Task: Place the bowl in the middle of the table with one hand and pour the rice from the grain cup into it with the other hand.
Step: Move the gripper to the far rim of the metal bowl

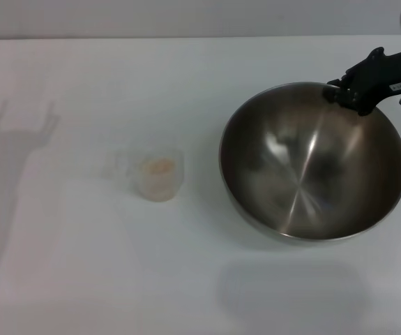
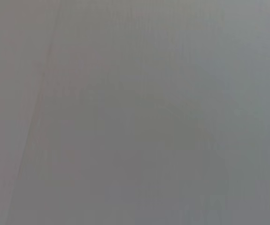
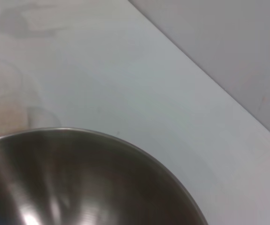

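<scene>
The big steel bowl [image 1: 312,164] is on the right side of the table [image 1: 186,279]. It rests on the surface, and a shadow falls apart from it toward the front. My right gripper [image 1: 342,95] is at the bowl's far right rim, not yet closed on it. The clear grain cup [image 1: 160,179] stands left of the bowl, apart from it, with a tan patch of rice [image 1: 161,167] inside. The right wrist view shows the bowl's rim and inside [image 3: 78,178], with the cup [image 3: 5,101] faint beyond it. My left gripper is out of view, and only its shadow lies on the table's far left.
The table's back edge [image 1: 186,37] meets a grey wall. The left wrist view shows only a plain grey surface. A shadow of the left arm [image 1: 19,139] crosses the left side of the table.
</scene>
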You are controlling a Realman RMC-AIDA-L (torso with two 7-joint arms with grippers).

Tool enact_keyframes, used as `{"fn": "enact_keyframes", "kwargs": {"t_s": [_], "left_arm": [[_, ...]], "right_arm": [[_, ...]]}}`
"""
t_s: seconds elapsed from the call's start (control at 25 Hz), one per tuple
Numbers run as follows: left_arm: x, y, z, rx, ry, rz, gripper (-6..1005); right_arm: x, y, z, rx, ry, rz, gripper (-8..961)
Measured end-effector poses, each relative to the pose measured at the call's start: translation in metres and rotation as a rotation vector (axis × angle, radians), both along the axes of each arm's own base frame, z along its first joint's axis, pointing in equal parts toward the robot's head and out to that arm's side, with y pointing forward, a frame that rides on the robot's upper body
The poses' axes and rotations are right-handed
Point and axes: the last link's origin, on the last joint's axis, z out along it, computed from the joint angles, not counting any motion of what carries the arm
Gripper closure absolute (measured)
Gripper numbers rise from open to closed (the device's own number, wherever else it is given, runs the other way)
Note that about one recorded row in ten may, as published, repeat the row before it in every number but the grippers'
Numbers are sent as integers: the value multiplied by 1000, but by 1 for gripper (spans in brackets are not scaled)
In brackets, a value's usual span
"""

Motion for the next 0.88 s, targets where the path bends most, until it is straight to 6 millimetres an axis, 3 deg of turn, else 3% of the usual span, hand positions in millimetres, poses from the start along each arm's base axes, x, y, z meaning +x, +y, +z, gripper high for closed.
{"fn": "enact_keyframes", "kwargs": {"t_s": [0.56,0.88], "left_arm": [[3,4,-1,-4,6,-8,191],[2,4,0,0,4,-4,192]], "right_arm": [[-5,-5,2,16,144,-86,923],[-4,-9,12,29,228,-112,925]]}}
